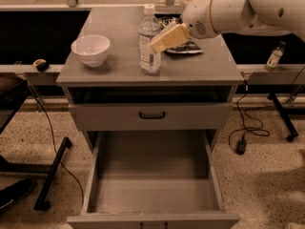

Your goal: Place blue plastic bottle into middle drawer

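Observation:
The blue plastic bottle (149, 42), clear with a white cap and a pale label, stands upright near the middle of the grey cabinet top (114, 73). My gripper (167, 38), cream-coloured on a white arm, reaches in from the upper right and is right beside the bottle's right side, near the height of its top. The middle drawer (152, 190) is pulled wide open below, with a bare grey tray inside.
A white bowl (90, 49) sits on the cabinet top left of the bottle. A dark snack bag (187, 46) lies behind the gripper. A shut drawer front with a black handle (152, 114) is above the open drawer. A small pale-labelled bottle (274, 57) stands at the far right. Cables lie on the floor.

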Action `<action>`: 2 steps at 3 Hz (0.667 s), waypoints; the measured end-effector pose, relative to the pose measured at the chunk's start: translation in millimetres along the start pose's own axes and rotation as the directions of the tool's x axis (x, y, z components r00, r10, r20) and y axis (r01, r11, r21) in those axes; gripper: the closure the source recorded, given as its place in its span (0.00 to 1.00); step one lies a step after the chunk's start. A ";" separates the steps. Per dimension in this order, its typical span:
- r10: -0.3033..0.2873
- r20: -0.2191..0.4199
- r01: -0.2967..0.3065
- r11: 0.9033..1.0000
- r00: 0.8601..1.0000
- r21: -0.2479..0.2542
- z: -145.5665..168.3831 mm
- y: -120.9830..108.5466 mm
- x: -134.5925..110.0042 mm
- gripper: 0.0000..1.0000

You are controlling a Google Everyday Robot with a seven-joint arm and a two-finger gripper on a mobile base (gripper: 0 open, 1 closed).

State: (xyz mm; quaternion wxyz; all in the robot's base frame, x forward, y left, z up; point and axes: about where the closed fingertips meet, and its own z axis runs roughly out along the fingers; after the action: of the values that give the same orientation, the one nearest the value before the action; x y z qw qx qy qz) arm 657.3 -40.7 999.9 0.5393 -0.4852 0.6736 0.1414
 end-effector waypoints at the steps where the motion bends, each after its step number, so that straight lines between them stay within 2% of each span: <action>1: 0.011 0.034 -0.012 1.000 0.999 0.014 18.0 1.5 -5.8 0.00; 2: 0.045 0.038 -0.046 0.999 0.998 0.009 36.8 2.4 -9.5 0.00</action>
State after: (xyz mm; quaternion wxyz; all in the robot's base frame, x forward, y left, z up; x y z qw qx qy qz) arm 676.5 -8.5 993.4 0.5509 -0.4645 0.6748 0.1596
